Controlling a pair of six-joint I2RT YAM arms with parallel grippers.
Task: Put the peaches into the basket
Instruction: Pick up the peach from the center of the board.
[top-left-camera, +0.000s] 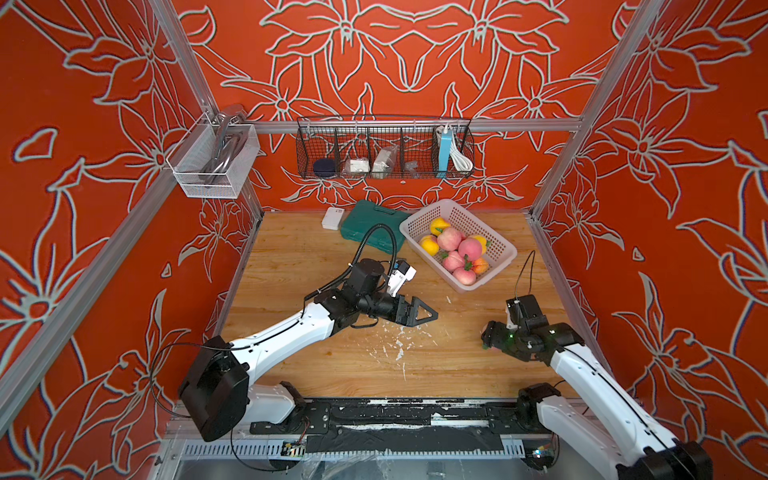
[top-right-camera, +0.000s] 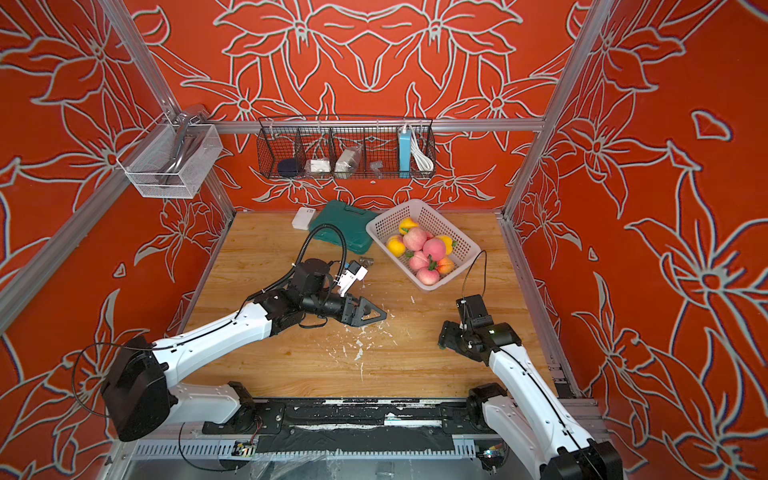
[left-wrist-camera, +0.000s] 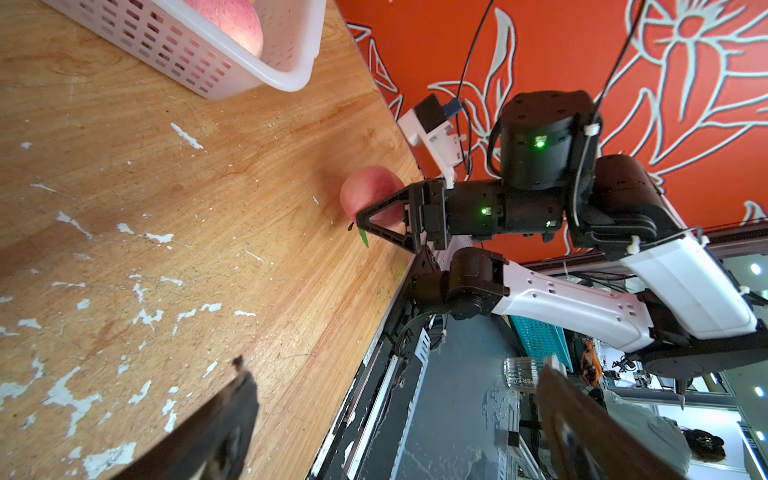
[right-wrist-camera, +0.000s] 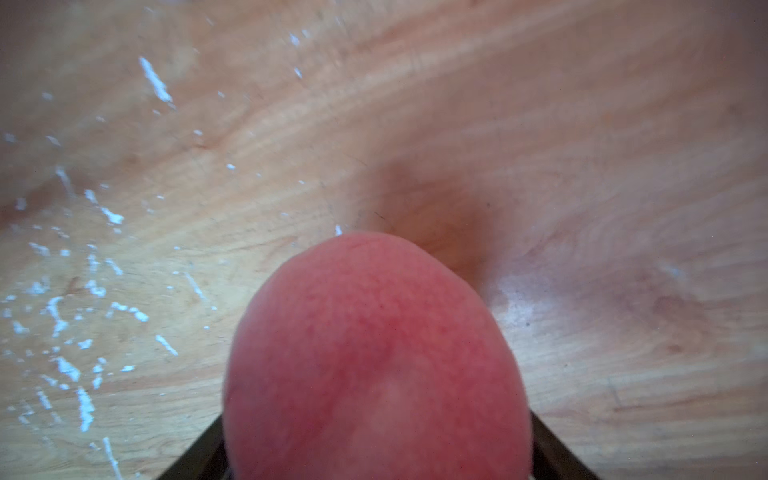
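Pink peach (right-wrist-camera: 374, 353) clamped in right gripper (left-wrist-camera: 365, 210), one finger on each flank. Position: near right edge of table (top-left-camera: 316, 374), toward front; contact with wood not discernible. Other peaches (top-left-camera: 449, 239) piled in basket (top-left-camera: 419, 218), set askew near back edge, right of centre. Left gripper (top-left-camera: 430, 313) released, empty, over mid-table.

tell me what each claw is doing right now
Left claw: open, empty.
Right claw: closed on a pink peach.
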